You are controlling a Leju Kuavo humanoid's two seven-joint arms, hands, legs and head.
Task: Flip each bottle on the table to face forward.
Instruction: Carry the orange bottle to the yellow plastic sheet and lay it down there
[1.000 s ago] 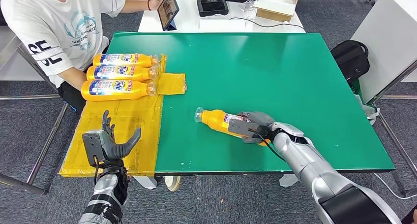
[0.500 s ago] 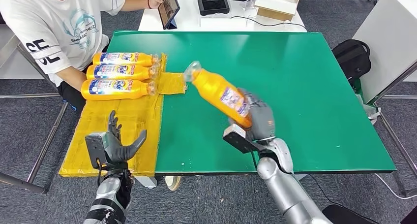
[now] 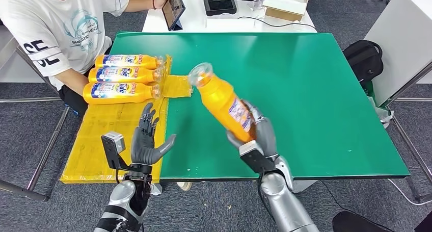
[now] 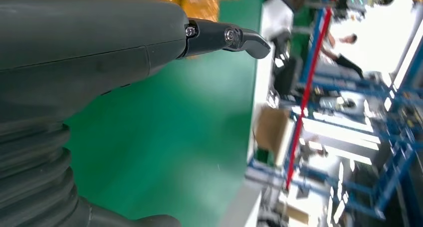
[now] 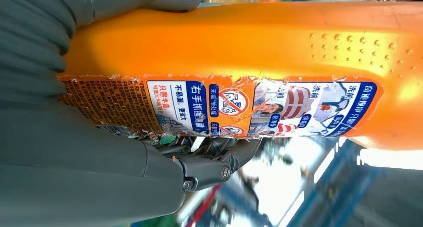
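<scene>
My right hand [image 3: 259,132] grips an orange bottle [image 3: 221,102] by its lower body and holds it tilted above the green table [image 3: 305,79], clear cap end up and toward the far left. The right wrist view shows the bottle's back label [image 5: 219,107] against the hand's fingers [image 5: 204,162]. My left hand [image 3: 146,143] is raised over the table's near left edge with its fingers spread and nothing in it; its thumb [image 4: 227,37] shows in the left wrist view. Three more orange bottles [image 3: 122,75] lie side by side, front labels up, on the yellow sheet [image 3: 117,135].
A person in a white T-shirt [image 3: 61,28] sits at the far left beside the three bottles, holding a tablet [image 3: 174,8]. A white table [image 3: 229,15] behind carries a router and a cardboard box. A black backpack [image 3: 362,61] sits on the floor at right.
My right hand has lifted the bottle off the table and brought it more upright and nearer. My left hand has risen and moved right toward the bottle.
</scene>
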